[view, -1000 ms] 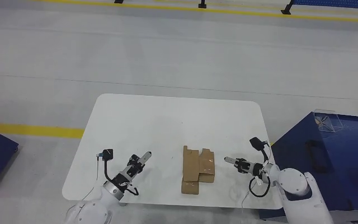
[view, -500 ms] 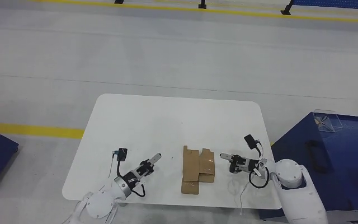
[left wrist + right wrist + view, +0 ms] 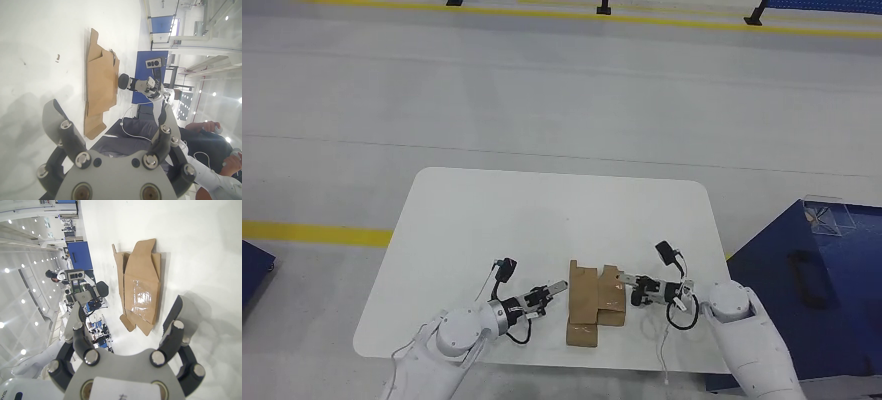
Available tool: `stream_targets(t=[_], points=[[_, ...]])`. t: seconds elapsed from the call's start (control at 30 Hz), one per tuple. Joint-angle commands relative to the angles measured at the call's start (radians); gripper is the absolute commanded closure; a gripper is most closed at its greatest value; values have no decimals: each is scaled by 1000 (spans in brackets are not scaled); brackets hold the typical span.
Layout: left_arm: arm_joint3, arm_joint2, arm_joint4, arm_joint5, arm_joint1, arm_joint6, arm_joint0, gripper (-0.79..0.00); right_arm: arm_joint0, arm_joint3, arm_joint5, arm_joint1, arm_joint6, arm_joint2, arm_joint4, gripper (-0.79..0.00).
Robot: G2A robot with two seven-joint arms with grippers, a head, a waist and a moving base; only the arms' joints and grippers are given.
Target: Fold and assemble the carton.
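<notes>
Top view: flattened carton (image 3: 594,300) on the desk (image 3: 542,210), between left gripper (image 3: 557,288) and right gripper (image 3: 630,289), just ahead of each. Both spread wide, holding nothing. Judged barely begun: no panel raised, all folding left.

The left gripper (image 3: 107,111) and right gripper (image 3: 127,306) had grey plates (image 3: 113,180), silver screws (image 3: 81,161) and black links (image 3: 70,136); arms (image 3: 730,302) and cable (image 3: 132,135) were white.
</notes>
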Motion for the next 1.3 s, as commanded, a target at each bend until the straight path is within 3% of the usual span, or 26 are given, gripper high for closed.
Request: stream_targets(t=[0.0, 0.07, 0.2, 0.27, 0.33, 0.37, 0.4, 0.7, 0.87, 1.03, 1.2, 1.27], points=[[14, 7, -7, -7, -3, 0, -7, -785, 12, 27, -14, -3, -15, -18, -7, -785], [25, 12, -14, -10, -5, -3, -13, -785, 22, 45, -28, -8, -33, -41, -16, -785], [39, 15, -30, -20, -8, -4, -16, -785, 40, 76, -48, -18, -48, -80, -14, -616], [42, 14, -35, -25, -9, -6, -15, -785, 50, 93, -52, -22, -61, -98, -14, -576], [42, 12, -39, -29, -9, -6, -12, -785, 60, 110, -60, -27, -71, -113, -13, -339], [41, 11, -41, -33, -8, -5, -10, -785, 64, 115, -71, -28, -76, -119, -9, -95], [40, 10, -42, -33, -8, -3, -8, -785, 66, 121, -79, -30, -75, -123, -3, 0], [5, -27, -60, -69, 0, 26, 36, -785, 85, 143, -118, -34, -32, -145, 53, 0], [-45, -136, -192, -97, 8, 188, 124, -785, 85, 58, -135, -24, 72, -96, 201, 0], [-88, -195, -193, -138, 15, 322, 212, -785, -18, -324, -79, 19, 201, 61, 367, 0], [-113, -134, -155, -128, 4, 342, 239, -785, -172, -820, 71, 48, 187, 221, 479, 0], [-114, -97, -132, -116, -2, 343, 235, -785, -200, -952, 120, 52, 154, 254, 503, 0]])
